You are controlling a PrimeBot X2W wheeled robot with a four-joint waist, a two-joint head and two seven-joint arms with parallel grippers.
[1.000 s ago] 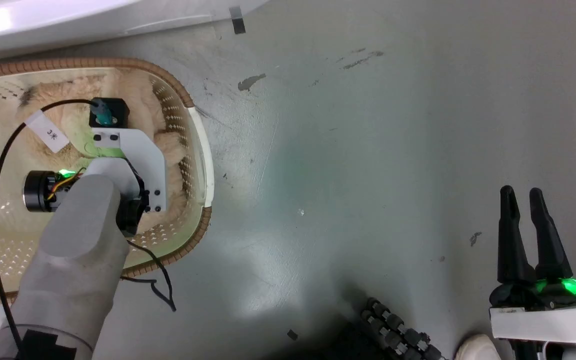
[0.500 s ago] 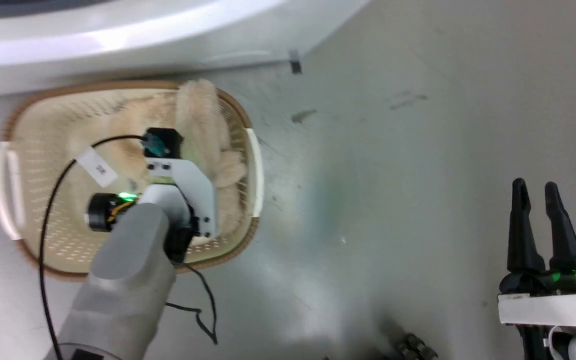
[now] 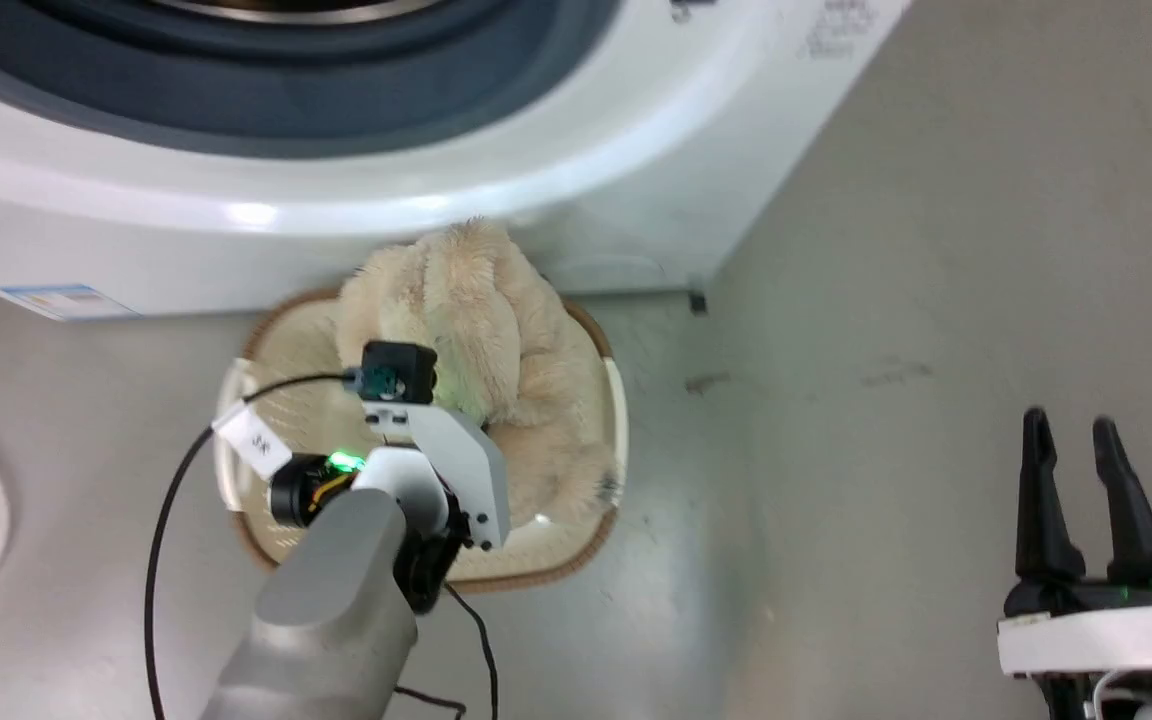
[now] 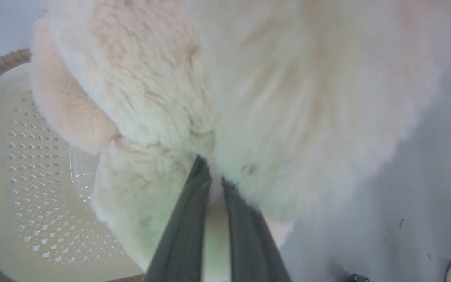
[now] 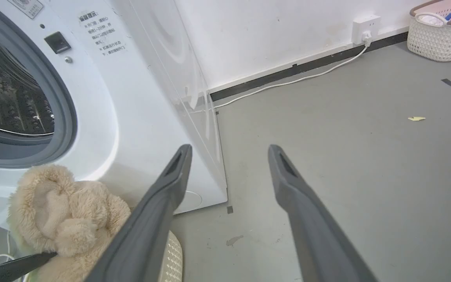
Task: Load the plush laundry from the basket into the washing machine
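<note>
Head view: your plush laundry [image 3: 481,320] hangs raised over the basket [image 3: 618,400], before the washing machine [image 3: 636,150]; a second ago it lay inside.
Left wrist: left tool [image 4: 211,176] clenched on its fur.
Right wrist: right tool [image 5: 229,150] spread, holding nothing.

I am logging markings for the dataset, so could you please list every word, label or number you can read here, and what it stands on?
Nothing reads clearly.
White tag by the left forearm: short mark, blurred.
Blue-striped sticker on the washing machine: too blurred.
Printed notice on its front: Chinese characters, too small to read.
</note>
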